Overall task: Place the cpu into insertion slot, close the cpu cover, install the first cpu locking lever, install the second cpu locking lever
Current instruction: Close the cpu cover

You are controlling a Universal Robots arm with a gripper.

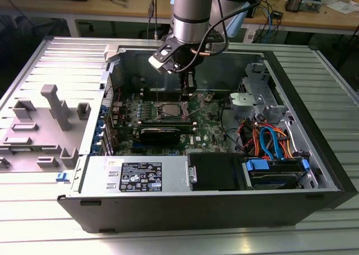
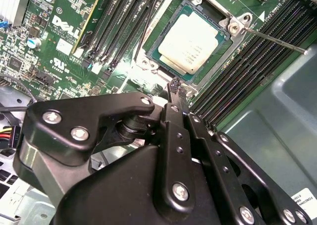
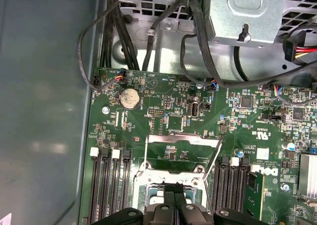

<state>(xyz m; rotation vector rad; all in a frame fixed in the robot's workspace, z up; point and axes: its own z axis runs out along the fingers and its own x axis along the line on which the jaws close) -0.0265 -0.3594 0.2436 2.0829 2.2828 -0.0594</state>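
Note:
The cpu (image 2: 190,40) lies flat in the insertion slot (image 2: 159,22), its silver-grey top fully bare; in the exterior view the cpu (image 1: 168,110) sits mid-motherboard. The cpu cover (image 3: 183,141) stands swung open off the socket, a thin silvery frame with a cut-out centre. A thin metal locking lever (image 2: 277,41) sticks out free beside the socket's corner. My gripper (image 2: 173,87) hangs just above the socket's near edge with its black fingers (image 3: 171,197) pressed together and nothing between them. In the exterior view the gripper (image 1: 188,91) is just above the socket.
Long black memory slots (image 2: 247,71) flank the socket on both sides. A black graphics card (image 1: 160,134) lies in front of it. Cables (image 3: 198,71) and a metal drive cage (image 3: 247,12) crowd the case. The case wall (image 3: 44,111) is close.

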